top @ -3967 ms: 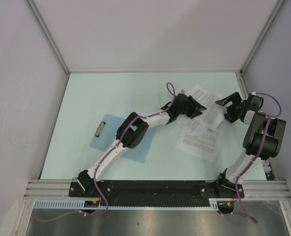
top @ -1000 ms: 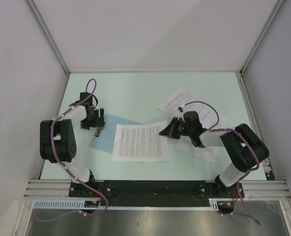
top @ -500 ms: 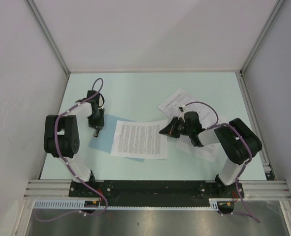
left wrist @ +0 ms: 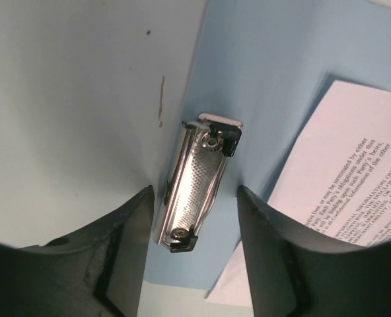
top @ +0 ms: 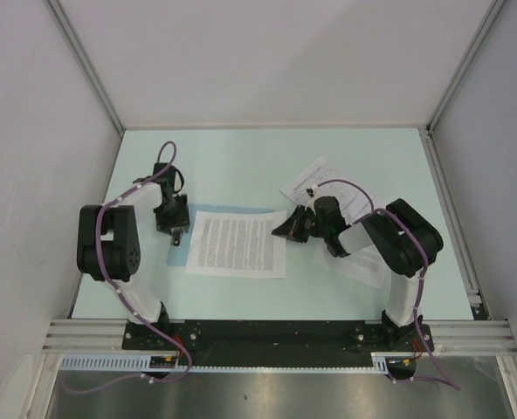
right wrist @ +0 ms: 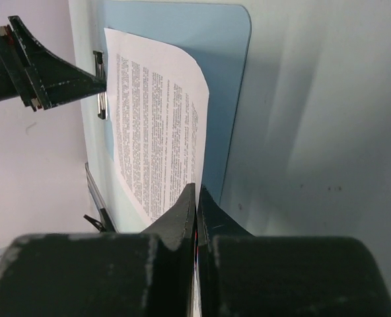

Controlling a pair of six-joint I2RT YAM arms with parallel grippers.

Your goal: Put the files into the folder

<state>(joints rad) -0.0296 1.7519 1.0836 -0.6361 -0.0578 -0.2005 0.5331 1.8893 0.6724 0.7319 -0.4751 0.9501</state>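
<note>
Folder (right wrist: pixel 230 72) mostly hidden under sheet (top: pixel 237 244); right gripper (top: pixel 282 232) pinches sheet edge; left gripper (left wrist: pixel 194 198) straddles clip (left wrist: pixel 200 162), grip unclear

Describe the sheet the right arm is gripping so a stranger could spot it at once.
On the pale green table, find the light-blue folder left of centre. The sheet lies across it, its right edge pinched by the right end effector. Unlike the loose sheets farther right, it alone covers the folder.
</note>
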